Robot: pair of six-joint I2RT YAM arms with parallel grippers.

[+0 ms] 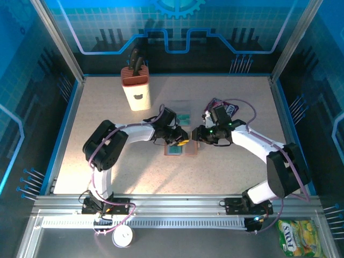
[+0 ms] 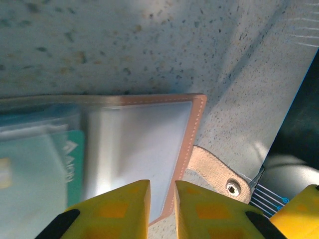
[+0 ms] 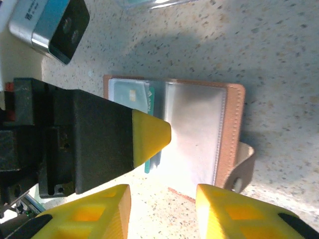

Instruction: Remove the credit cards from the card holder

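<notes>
Left wrist view: the left claw (image 2: 162, 191) hangs just over the open card holder (image 2: 144, 144). Its yellow tips are drawn to a narrow slit, and I cannot tell whether they pinch a clear sleeve (image 2: 134, 149) or nothing. The holder lies flat on the bench (image 2: 124, 45), directly under this claw, with its snap tab (image 2: 232, 187) sticking out to one side.

Just beside the tips, 1 teal card (image 2: 35, 169) sits in its sleeve. It carries a white triangular logo and a few white letters, too blurred to read, plus a gold chip.

Facing it across the holder, the right claw (image 3: 162, 194) is released, its jaws apart with nothing between them.

Judged from this, the removal step is under way and not finished. The next move calls for 1 claw to pin the holder down while the other takes the teal card's free edge and slides it straight out along the sleeve mouth, since the sleeve will lift with the card otherwise.

Beyond both claws, what look like teal cards (image 1: 184, 115) lie in a clear plastic case on the bench. Farther right is a purple packet (image 1: 230, 107), its print too small to read, and farther left a knife block (image 1: 137, 88). Well to the near side of the right claw, a green-yellow packet (image 1: 297, 236) bears lettering I cannot make out.
</notes>
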